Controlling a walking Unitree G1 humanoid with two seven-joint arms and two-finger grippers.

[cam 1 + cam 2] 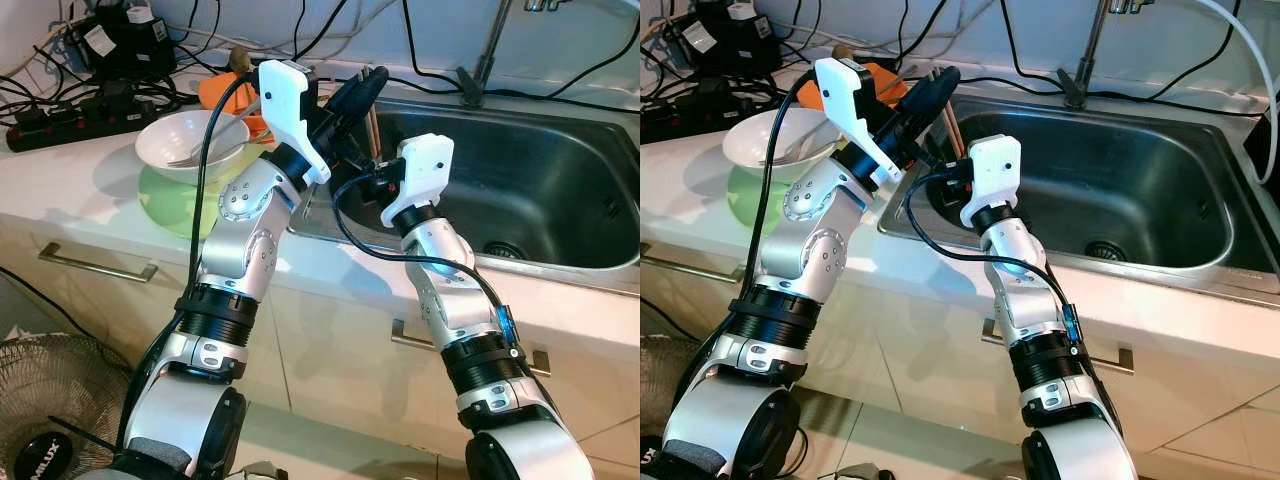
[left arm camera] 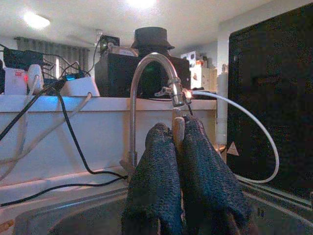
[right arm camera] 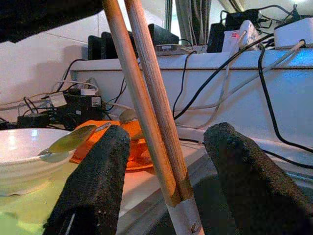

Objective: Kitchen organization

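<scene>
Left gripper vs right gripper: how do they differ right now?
The left gripper is shut on the chopsticks; the right gripper is open, its fingers either side of the chopsticks without touching. The left gripper holds the chopsticks high up; the right gripper sits at their lower ends. Both are over the sink's left edge.

I am looking at a home kitchen. A stainless steel sink [image 1: 560, 190] is set into a pale countertop [image 1: 60, 180], with a curved metal faucet [image 2: 146, 98] behind it at 12 o'clock. Below the counter I see cabinet fronts with metal handles [image 1: 95, 263]. At 10 o'clock a white bowl [image 1: 190, 145] with a spoon [image 3: 68, 142] stands on a green plate [image 1: 170, 205], and power strips [image 1: 70, 115] with many black cables lie along the wall. A floor fan [image 1: 50, 410] stands at 7 o'clock.
</scene>
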